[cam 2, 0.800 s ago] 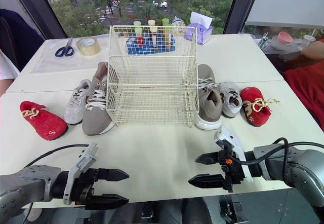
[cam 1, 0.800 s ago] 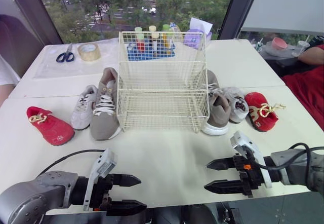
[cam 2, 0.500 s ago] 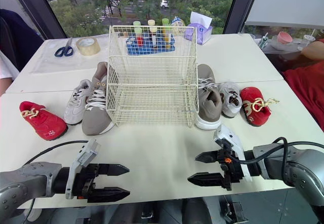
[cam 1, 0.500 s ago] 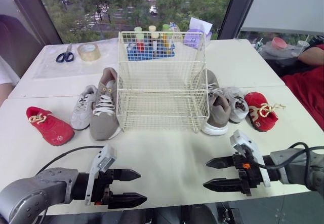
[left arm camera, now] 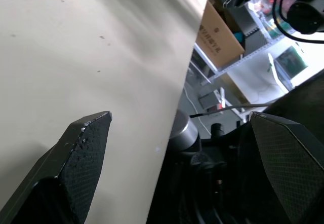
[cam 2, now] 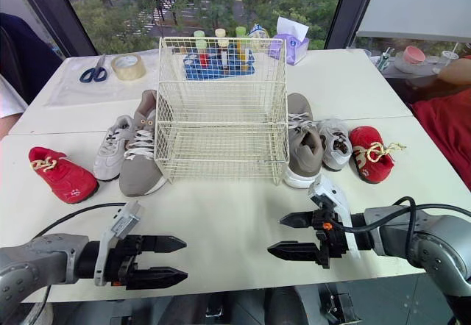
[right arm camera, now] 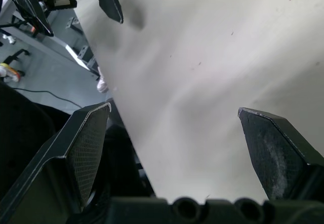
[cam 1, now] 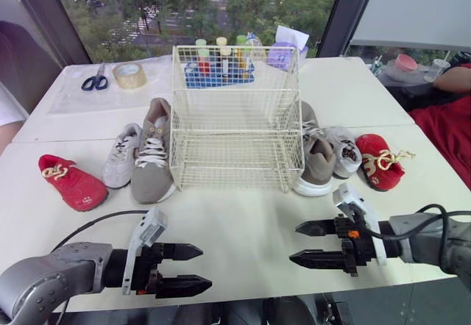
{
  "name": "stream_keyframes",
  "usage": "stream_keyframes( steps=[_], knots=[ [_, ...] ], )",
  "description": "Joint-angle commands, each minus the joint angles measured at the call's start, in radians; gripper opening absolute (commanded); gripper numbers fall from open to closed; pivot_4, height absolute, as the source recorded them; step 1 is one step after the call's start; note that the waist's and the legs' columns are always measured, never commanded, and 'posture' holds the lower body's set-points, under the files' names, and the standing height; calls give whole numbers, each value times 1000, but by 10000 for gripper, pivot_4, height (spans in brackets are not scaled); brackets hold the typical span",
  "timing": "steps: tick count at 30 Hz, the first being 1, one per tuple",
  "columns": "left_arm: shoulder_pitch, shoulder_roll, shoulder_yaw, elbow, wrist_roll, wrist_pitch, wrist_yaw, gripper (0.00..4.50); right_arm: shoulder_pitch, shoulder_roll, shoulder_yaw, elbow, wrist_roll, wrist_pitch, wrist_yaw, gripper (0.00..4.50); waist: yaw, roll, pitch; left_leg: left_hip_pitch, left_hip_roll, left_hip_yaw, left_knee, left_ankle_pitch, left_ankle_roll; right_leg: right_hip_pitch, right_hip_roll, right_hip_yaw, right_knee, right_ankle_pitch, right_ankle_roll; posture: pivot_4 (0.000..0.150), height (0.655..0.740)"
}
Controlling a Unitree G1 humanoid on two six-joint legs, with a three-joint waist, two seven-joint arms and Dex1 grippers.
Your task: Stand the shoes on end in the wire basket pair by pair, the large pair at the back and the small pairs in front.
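A cream wire basket (cam 1: 237,115) stands mid-table with nothing inside. To its left lie a large taupe shoe (cam 1: 152,148), a small white shoe (cam 1: 121,154) and a small red shoe (cam 1: 72,182). Right of the basket are the other taupe shoe (cam 1: 316,157), a white shoe (cam 1: 344,151) and a red shoe (cam 1: 380,161). My left gripper (cam 1: 197,269) hovers open over the table's near edge, pointing right. My right gripper (cam 1: 298,243) is open too, pointing left, in front of the right taupe shoe. Neither holds anything.
At the back of the white table (cam 1: 243,215) lie scissors (cam 1: 95,81), a tape roll (cam 1: 129,75), a blue tray of bottles (cam 1: 218,68) and a tissue box (cam 1: 283,51). A person's red clothing (cam 1: 449,119) borders the right side.
My right gripper has slid a little left and farther onto the table. My left gripper has edged slightly forward. The shoes and basket have not moved.
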Motion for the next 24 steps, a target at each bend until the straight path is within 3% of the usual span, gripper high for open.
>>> stream_keyframes(
  steps=[1, 8, 13, 16, 20, 24],
  knots=[
    [-24, -1, -13, 2, 42, -32, -6, 45000, -18, -8, -3, 6, -15, -10, 1, 43868, 0, 0, 0, 0, 0, 0, 0, 0, 0, 0, 0, 0, 0, 0, 0, 1500, 7400],
    [-123, 25, -71, 137, 195, -124, -100, 45000, -128, -173, -49, 5, -20, 36, 72, 43868, -1, 1, 1, 0, 0, 1, 0, 0, 0, -1, 0, 0, 0, 0, 0, 1500, 7400],
    [-166, 122, -18, 139, 221, -158, -213, 45000, -502, -284, -39, 73, 126, 118, 168, 43868, -7, 4, 3, -1, 0, 2, -1, 0, 0, -3, -1, 0, 0, 0, 0, 1500, 7400],
    [-215, 147, 75, 82, 119, -118, -210, 45000, -717, -245, 73, 132, 86, 130, 193, 43868, -6, 3, 3, 0, 0, 2, -5, 1, -1, -5, -1, 0, -1, 0, 0, 1500, 7400],
    [-318, 145, 221, 2, -128, -36, -109, 45000, -887, -173, 287, 211, -119, 55, 257, 43868, -5, 2, 3, -2, 0, 2, -6, 1, -2, -5, -1, 0, -2, 0, 0, 1500, 7400],
    [-358, 156, 255, -58, -160, -35, -33, 45000, -946, -86, 493, 306, -339, -40, 293, 43868, -9, 1, 3, -1, -3, 4, -5, 5, -7, -1, -3, 0, 1, 1, 2, 1500, 7400]
  ],
)
